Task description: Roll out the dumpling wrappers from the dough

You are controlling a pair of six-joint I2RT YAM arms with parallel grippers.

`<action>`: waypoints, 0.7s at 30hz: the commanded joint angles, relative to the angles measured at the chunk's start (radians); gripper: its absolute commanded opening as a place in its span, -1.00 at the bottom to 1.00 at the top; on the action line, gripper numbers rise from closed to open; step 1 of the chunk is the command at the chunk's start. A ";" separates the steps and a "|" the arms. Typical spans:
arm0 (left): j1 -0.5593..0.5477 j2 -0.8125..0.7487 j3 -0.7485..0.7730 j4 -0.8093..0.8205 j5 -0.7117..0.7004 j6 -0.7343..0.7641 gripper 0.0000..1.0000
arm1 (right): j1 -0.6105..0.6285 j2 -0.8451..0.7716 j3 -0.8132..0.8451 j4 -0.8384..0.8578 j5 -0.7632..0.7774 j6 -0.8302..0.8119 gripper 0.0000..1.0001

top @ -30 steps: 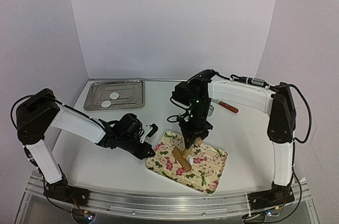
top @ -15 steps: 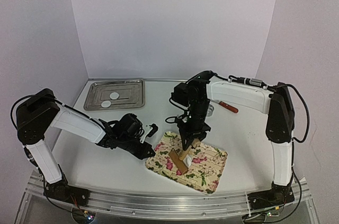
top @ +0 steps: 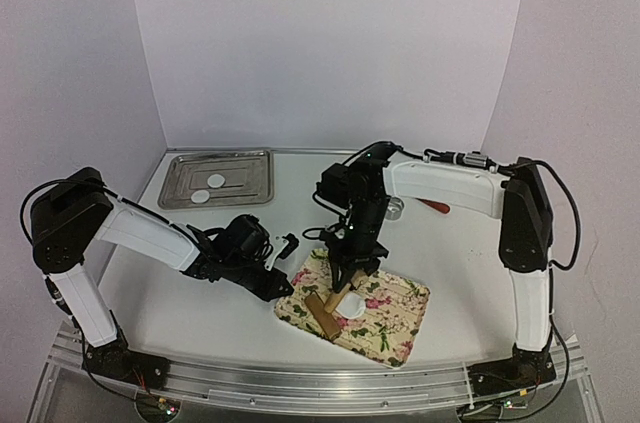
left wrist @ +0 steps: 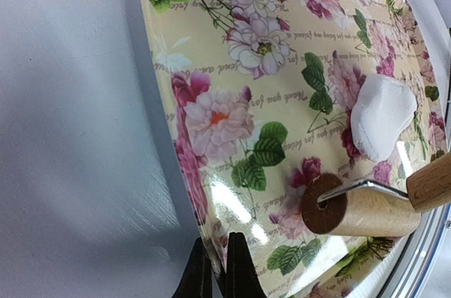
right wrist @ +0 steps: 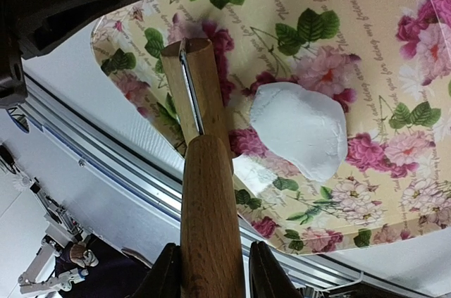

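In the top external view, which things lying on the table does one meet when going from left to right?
Steel tray → white dough piece → metal ring → red-handled tool.

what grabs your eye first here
A flowered tray at the near middle holds a white dough lump. The right fingers grip a wooden roller beside it; the left fingers are shut at the tray's edge. Two white discs lie in a metal tray, far left.
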 commanded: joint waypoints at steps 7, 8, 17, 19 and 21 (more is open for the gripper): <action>-0.022 0.018 0.002 -0.056 -0.009 0.053 -1.00 | 0.128 -0.123 0.003 0.015 0.257 0.107 -1.00; -0.023 0.016 0.002 -0.056 -0.011 0.053 -1.00 | 0.128 -0.151 -0.004 0.001 0.289 0.113 -1.00; -0.022 0.005 -0.004 -0.056 -0.017 0.052 -1.00 | 0.110 -0.295 -0.017 -0.106 0.437 0.146 -1.00; -0.022 0.004 -0.005 -0.056 -0.017 0.050 -1.00 | 0.098 -0.300 -0.021 -0.107 0.437 0.141 -1.00; -0.023 0.007 -0.005 -0.056 -0.018 0.051 -1.00 | 0.092 -0.292 -0.027 -0.108 0.429 0.135 -1.00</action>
